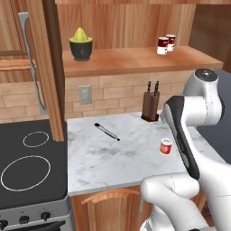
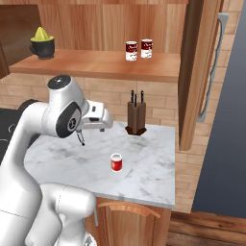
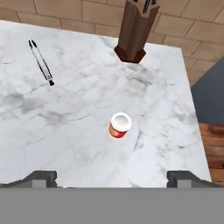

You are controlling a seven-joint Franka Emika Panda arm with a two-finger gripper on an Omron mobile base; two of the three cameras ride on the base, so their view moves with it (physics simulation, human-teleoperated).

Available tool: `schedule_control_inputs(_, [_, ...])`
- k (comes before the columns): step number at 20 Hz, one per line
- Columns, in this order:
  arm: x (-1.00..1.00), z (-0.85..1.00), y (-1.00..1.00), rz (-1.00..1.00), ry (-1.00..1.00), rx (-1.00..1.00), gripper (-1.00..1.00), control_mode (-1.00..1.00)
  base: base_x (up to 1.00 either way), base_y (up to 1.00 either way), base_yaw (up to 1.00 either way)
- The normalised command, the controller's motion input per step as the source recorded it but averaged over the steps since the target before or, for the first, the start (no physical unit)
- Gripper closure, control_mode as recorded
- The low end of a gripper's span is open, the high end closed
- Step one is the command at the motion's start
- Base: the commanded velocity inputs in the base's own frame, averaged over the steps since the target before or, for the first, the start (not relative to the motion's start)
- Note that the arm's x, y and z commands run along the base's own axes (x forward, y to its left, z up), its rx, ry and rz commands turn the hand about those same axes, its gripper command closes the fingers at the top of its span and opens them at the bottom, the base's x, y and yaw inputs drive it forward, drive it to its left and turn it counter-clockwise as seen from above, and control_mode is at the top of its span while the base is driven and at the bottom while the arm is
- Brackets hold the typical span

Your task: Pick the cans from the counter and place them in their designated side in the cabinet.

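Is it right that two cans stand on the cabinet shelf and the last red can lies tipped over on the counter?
Not quite. The red can stands upright on the counter, as the hand view shows. Two cans do stand on the cabinet shelf.

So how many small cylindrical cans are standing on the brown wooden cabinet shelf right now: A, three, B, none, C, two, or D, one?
C: two small cylindrical cans stand side by side on the brown wooden cabinet shelf, while a third red can stands on the white marble counter.
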Motion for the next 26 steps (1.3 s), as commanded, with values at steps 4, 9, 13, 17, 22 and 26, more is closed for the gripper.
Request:
schedule_control_inputs(4, [-0.08, -0.22, 0.00, 0.00, -0.01, 0.06, -1.00, -1.00, 0.00, 0.00, 0.00])
schedule_control_inputs(9, [-0.05, -0.07, -0.03, 0.00, -0.08, 0.01, -1.00, -1.00, 0.00, 0.00, 0.00])
schedule_control_inputs(13, [0.00, -0.02, -0.19, 0.00, -0.01, 0.00, -1.00, -1.00, 0.00, 0.00, 0.00])
schedule_control_inputs(17, [0.00, 0.00, -0.25, 0.00, 0.00, 0.00, -1.00, -1.00, 0.00, 0.00, 0.00])
schedule_control_inputs(22, [0.00, 0.00, -0.14, 0.00, 0.00, 0.01, -1.00, -1.00, 0.00, 0.00, 0.00])
schedule_control_inputs(26, [0.00, -0.06, -0.01, 0.00, 0.00, 0.01, -1.00, -1.00, 0.00, 0.00, 0.00])
